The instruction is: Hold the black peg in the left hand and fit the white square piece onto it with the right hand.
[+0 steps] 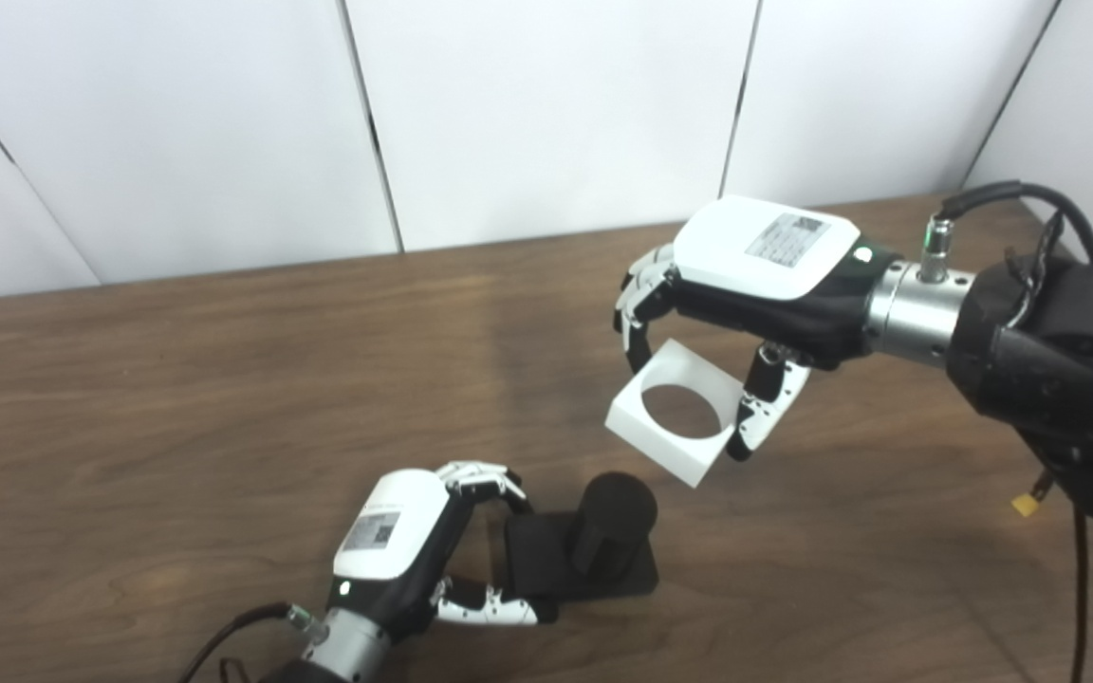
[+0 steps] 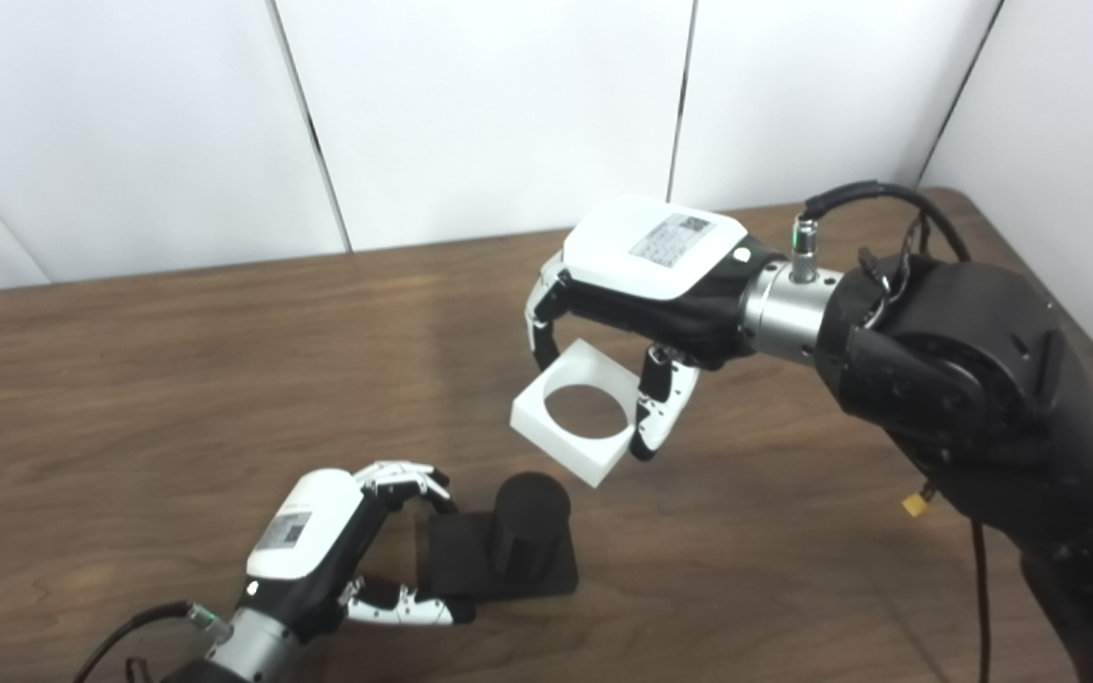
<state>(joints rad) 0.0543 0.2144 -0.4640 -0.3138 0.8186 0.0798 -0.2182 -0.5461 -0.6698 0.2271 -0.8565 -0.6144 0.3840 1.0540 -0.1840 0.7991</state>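
The black peg (image 1: pixel 611 524) is a short upright cylinder on a flat black square base (image 1: pixel 537 560), resting on the wooden table near the front. My left hand (image 1: pixel 414 550) grips the left edge of that base, fingers over the far corner and thumb along the near side. The white square piece (image 1: pixel 677 412), with a round hole through it, hangs in the air above and to the right of the peg. My right hand (image 1: pixel 746 285) is shut on it, fingers on its far edge and thumb on its right side. The piece does not touch the peg.
The brown wooden table (image 1: pixel 176 408) runs back to white wall panels (image 1: pixel 546 114). A black cable (image 1: pixel 1078 588) with a small yellow tag (image 1: pixel 1027 505) hangs beside my right arm at the right edge.
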